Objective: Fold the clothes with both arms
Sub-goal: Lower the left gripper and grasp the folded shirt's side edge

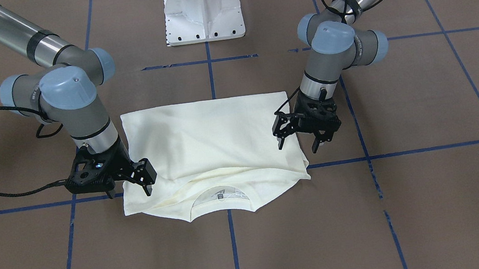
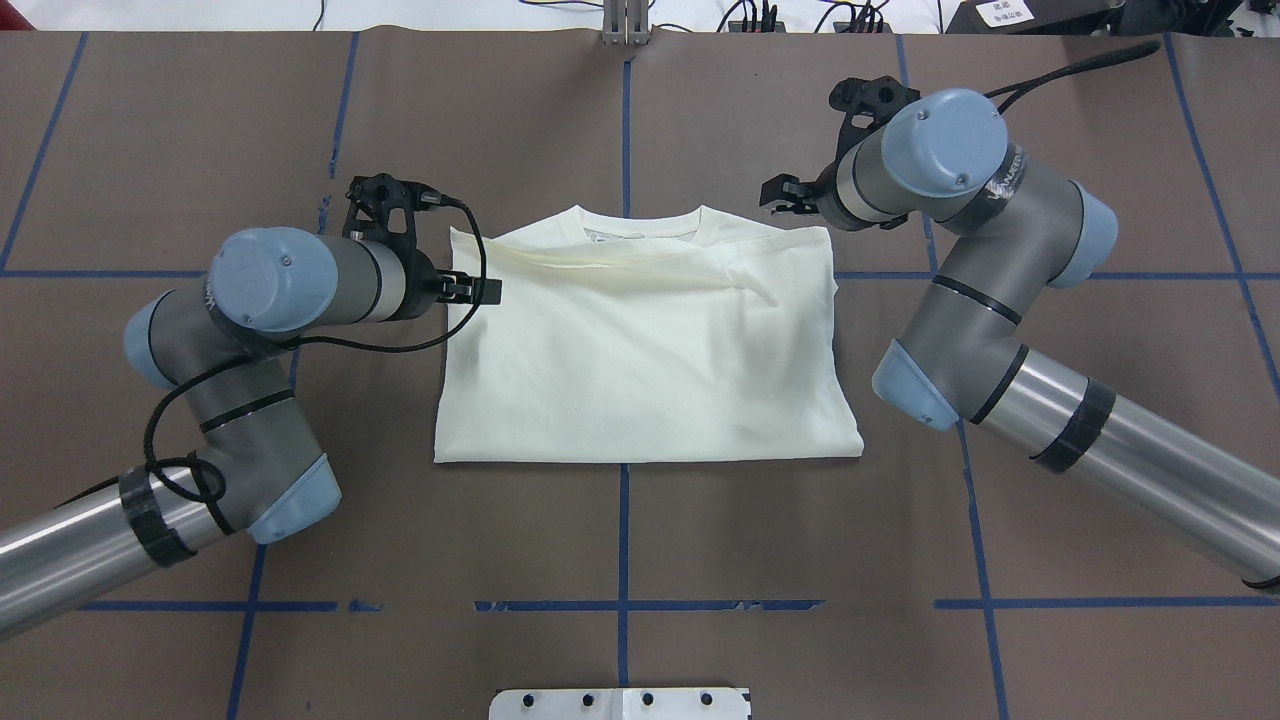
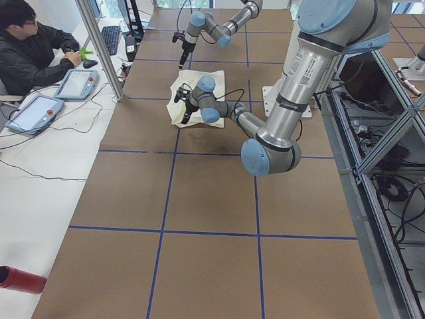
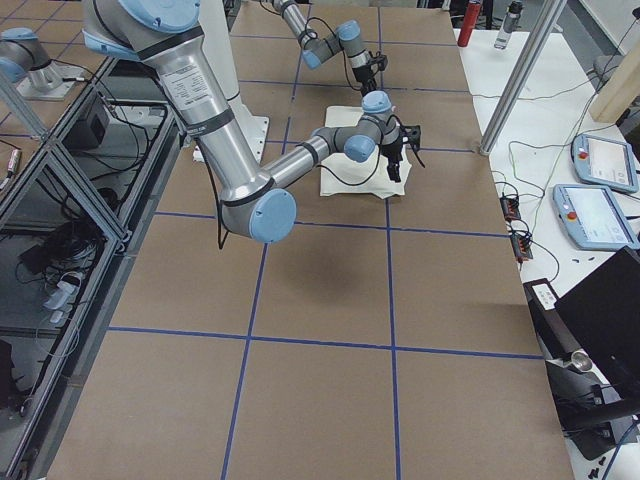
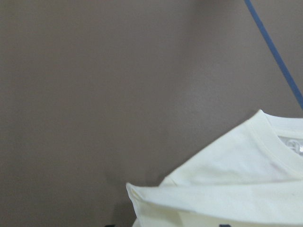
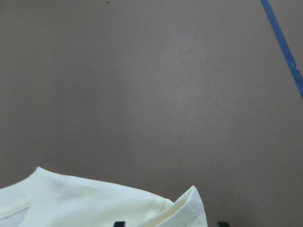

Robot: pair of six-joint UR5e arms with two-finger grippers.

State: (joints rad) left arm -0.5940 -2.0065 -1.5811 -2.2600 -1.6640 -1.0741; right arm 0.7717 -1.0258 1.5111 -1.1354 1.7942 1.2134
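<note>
The cream-white shirt [image 1: 213,142] lies folded into a rectangle in the middle of the table, plain side up, collar [image 1: 222,204] on the side away from the robot. Its print is hidden. It also shows in the overhead view [image 2: 640,370]. My left gripper [image 1: 298,148] is open and points down over the shirt's collar-side corner, one finger over the cloth and one off its edge. My right gripper [image 1: 129,193] is open and straddles the opposite collar-side corner. The left wrist view shows a shirt corner and the collar [image 5: 227,189]. The right wrist view shows a corner [image 6: 94,203].
The white pedestal base [image 1: 203,12] stands at the robot's side of the table. Blue tape lines [image 1: 234,243] cross the brown tabletop. An operator [image 3: 33,46] sits at a side desk with tablets. A red bottle [image 3: 20,279] stands there too.
</note>
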